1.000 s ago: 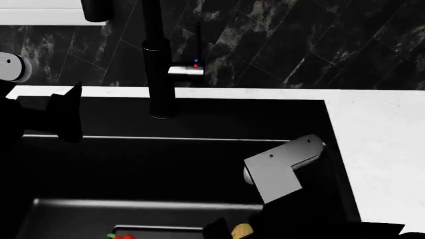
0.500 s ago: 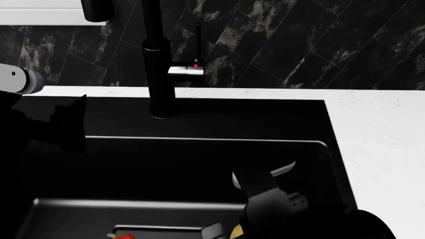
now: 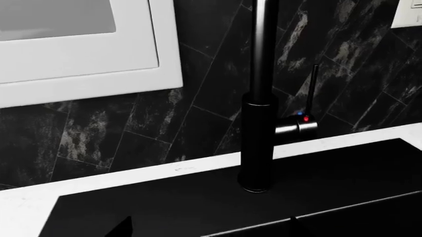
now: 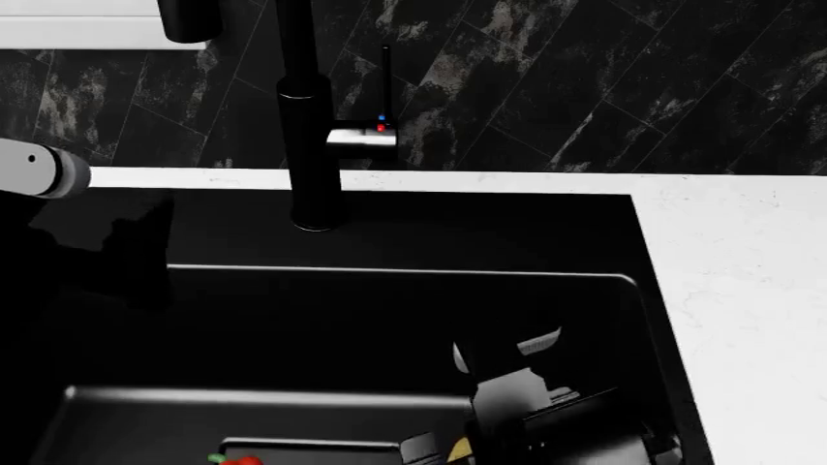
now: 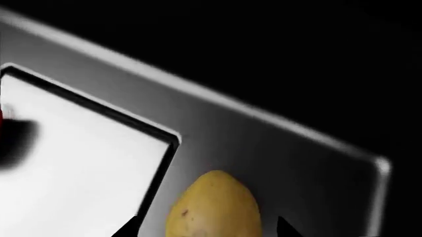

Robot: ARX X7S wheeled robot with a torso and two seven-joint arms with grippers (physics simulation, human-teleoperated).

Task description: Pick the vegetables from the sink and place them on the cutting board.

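The black sink (image 4: 387, 320) fills the white tabletop (image 4: 750, 271), its faucet (image 4: 304, 116) rising at the back rim. The right arm reaches down into the basin, where the potato (image 5: 214, 207) lies on the floor beside the drain panel (image 5: 72, 163). The red pepper (image 4: 232, 459) sits on that panel. Both grippers' fingers look open.

A tall black faucet (image 3: 258, 123) rises from the black sink (image 3: 197, 207) deck at about 5 o'clock of centre. At its 3 o'clock sits a side handle (image 3: 300, 126) with red and blue dots. Behind stands dark marbled wall tile (image 3: 197, 113); a white window frame (image 3: 86, 74) fills 10 o'clock. A white countertop (image 3: 26, 202) edges the basin.
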